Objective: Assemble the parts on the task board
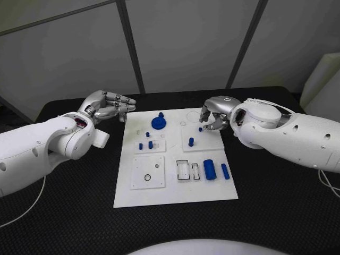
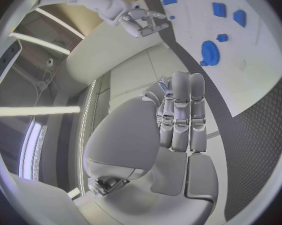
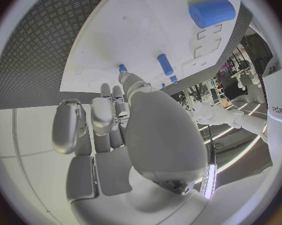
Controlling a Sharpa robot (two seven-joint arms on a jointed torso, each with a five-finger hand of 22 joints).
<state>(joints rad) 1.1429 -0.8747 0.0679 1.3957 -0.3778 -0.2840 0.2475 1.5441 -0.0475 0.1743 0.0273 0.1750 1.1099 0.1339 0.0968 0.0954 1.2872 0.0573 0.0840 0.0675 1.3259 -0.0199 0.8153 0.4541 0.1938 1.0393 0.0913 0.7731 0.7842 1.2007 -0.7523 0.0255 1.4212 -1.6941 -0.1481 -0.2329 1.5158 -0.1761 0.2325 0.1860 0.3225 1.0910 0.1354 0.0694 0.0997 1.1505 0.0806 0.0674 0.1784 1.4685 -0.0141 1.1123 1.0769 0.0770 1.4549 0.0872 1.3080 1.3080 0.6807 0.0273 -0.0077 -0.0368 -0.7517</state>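
Task board (image 1: 175, 196) laid mid-table on black table (image 1: 285, 212); blue parts (image 1: 209, 169) spread over it, blue gear (image 1: 159, 123) near far edge. Grey wall panels behind. Left hand (image 1: 107, 105) poised off board's far left corner, fingers curled, nothing held. Right hand (image 1: 215, 115) lowered over far right corner, fingers curled; grasp cannot be told. Fingertips (image 3: 123, 78) seen near small blue peg (image 3: 122, 68) in right wrist view.

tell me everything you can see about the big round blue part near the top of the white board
The round blue disc part looks like matte plastic, a flat wheel with a small knob or stub rising beside its far edge. It sits on the white task board, in its far section, left of centre. In the left wrist view its rim looks faintly toothed, like a gear. Neither hand touches it; the left hand hovers off the board's far left corner.
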